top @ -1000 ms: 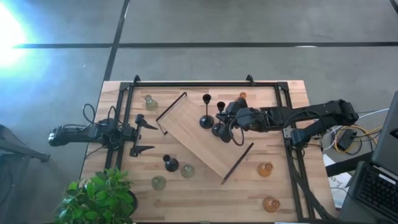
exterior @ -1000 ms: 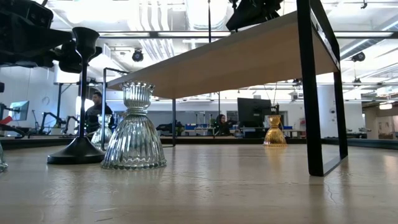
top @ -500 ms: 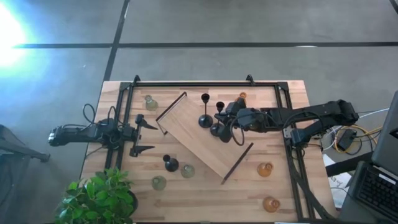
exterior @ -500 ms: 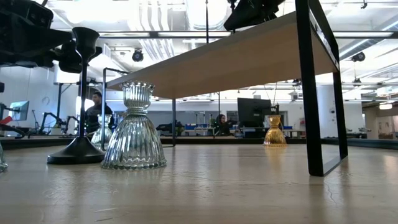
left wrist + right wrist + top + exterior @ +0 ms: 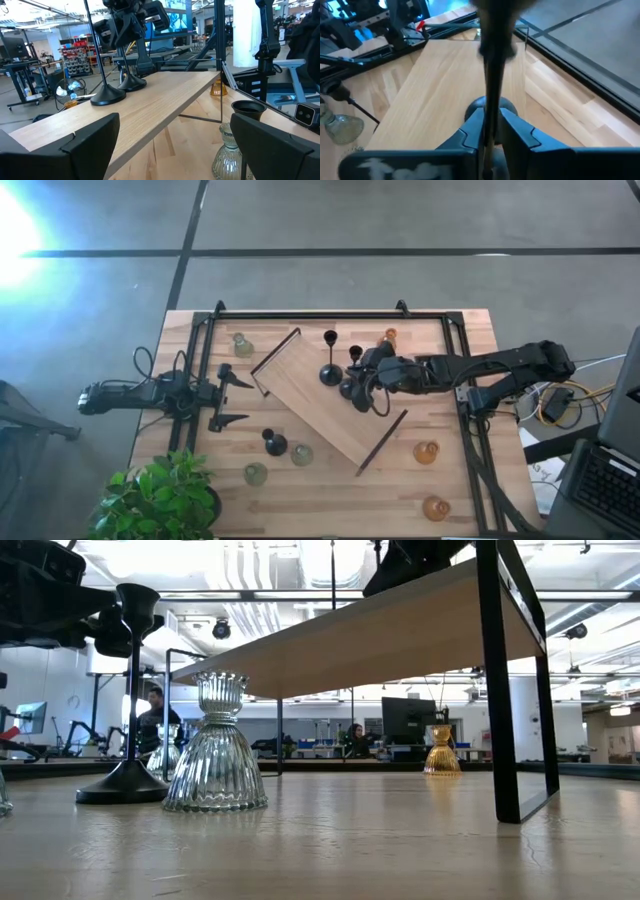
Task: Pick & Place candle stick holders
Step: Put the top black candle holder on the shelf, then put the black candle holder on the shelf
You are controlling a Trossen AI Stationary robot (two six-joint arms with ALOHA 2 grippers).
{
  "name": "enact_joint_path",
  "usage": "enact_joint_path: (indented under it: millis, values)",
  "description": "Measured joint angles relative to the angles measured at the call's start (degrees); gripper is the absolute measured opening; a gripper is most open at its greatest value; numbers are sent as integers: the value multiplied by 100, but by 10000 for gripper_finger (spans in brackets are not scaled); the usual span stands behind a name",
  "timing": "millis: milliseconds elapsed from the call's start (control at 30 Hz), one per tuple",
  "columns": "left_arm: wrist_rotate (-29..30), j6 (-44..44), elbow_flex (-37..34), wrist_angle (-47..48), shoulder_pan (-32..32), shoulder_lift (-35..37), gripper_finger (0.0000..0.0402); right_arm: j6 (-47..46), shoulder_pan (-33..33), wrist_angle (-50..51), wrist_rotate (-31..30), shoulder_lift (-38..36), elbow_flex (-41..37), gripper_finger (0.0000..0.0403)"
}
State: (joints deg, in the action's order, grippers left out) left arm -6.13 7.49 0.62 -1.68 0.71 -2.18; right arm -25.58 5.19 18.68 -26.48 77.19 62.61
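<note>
Right tool [image 5: 364,380] hugging the stem of a black holder [image 5: 490,95] on the board [image 5: 310,405], grip maybe loosening. Second black one [image 5: 331,372] parked at 9 o'clock. Left tool [image 5: 228,395] wide open, idle. Seven holders left on the surface [image 5: 470,330].

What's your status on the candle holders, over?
Right gripper fingers around black holder stem, base on the board. Left gripper open, idle at table's left. Nothing blocking.
</note>
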Motion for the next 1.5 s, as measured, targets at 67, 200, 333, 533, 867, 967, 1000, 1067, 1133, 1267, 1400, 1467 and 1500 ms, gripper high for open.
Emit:
enact_joint_path:
  millis: [67, 200, 333, 533, 867, 967, 1000, 1067, 1133, 1267, 1400, 1467, 1500]
  values:
    - [0, 0, 0, 1, 1, -1, 383, 0, 0, -16, -9, -18, 0, 65]
    - [0, 0, 0, -2, 0, 1, 383, 1, 0, -4, -13, -49, -2, 86]
    - [0, 0, 0, 1, 1, -2, 383, 2, 0, -31, 71, -105, 0, 111]
    - [0, 0, 0, 1, 1, -2, 383, 2, 4, -50, 296, -109, 0, 150]
    - [0, 0, 0, 1, 0, 0, 383, 310, 2, 339, 299, -270, 174, 190]
    - [0, 0, 0, 1, 2, -2, 383, 308, 4, 903, 299, -392, 294, 199]
    - [0, 0, 0, 1, 1, 0, 383, 308, 5, 1090, 301, -434, 341, 201]
    - [0, 0, 0, -2, 2, -2, 383, 307, 15, 1419, 350, -572, 440, 205]
    - [0, 0, 0, 0, 0, -2, 383, 306, 17, 1762, 510, -734, 545, 207]
    - [0, 0, 0, 1, 2, -2, 383, 218, 17, 2935, 873, -1082, 811, 203]
    - [0, 0, 0, 1, 0, -2, 383, -110, 15, 4698, 756, -1497, 930, 188]
    - [0, 0, 0, 1, 1, -1, 383, -127, 15, 5187, 454, -1742, 851, 175]
    - [0, 0, 0, 1, 0, -2, 383, -114, 15, 5293, 341, -1905, 774, 167]
